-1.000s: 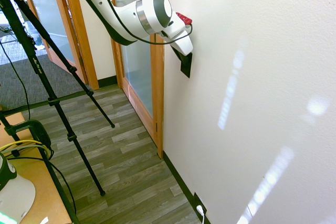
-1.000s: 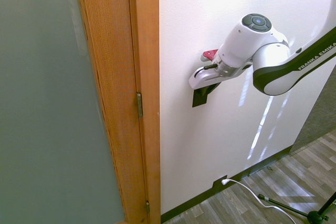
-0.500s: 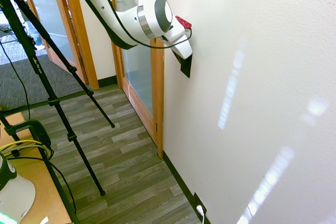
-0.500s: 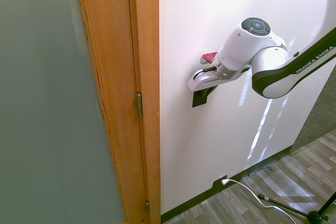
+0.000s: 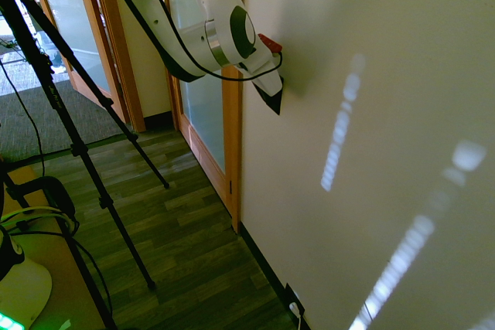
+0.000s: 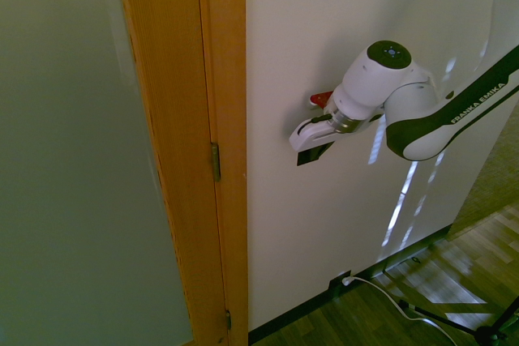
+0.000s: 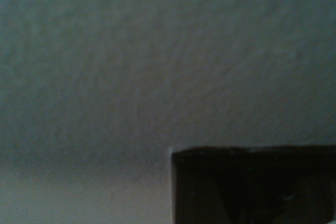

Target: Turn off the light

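Note:
The room looks dim, with only sun streaks on the white wall; no lamp is in view. The light's control, a small black switch plate, is fixed to the wall beside the door frame. Only the plate's lower corner shows under my hand. My gripper is shut and pressed flat against the wall over the plate's upper part, holding nothing. In the wrist view the dark plate fills one corner, very close and blurred.
A wooden door frame with frosted glass stands right beside the switch. Low on the wall sits a black outlet plate with a white plug. Wood-look flooring runs along the wall.
The whole scene has turned darker. My hand has slid a little down over the switch plate, covering more of it, and the gripper has gone shut.

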